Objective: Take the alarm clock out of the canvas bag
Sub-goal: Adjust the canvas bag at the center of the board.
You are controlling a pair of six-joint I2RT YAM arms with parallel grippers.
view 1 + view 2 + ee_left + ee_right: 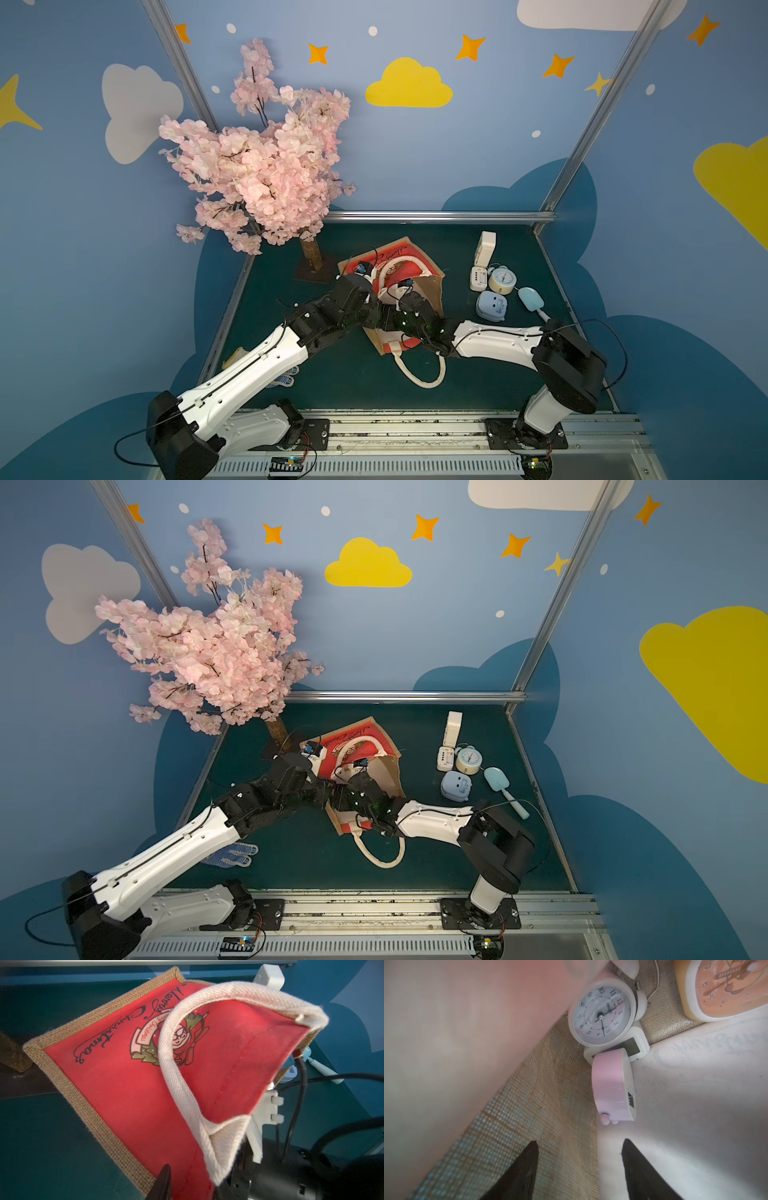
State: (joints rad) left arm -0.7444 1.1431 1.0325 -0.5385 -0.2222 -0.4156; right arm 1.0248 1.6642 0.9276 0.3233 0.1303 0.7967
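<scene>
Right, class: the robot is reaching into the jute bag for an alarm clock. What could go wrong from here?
Several clocks crowd the red-panelled tan jute bag: the open right jaws could grab the pink rounded clock yet knock the white round twin-bell clock beside it. The bag's cream rope handle, looped by the mouth, might snag the right arm on withdrawal.

- Both top views reach me evenly lit and sharp, though the frame posts (599, 112) splay outward toward the corners.
- Left wrist: warm light rakes the canvas bag (116, 1088); its near handle (216, 1147) shows its weave.
- Right wrist: soft glow through fabric, near wall smeared, round alarm clock (601, 1013) crisp.
</scene>
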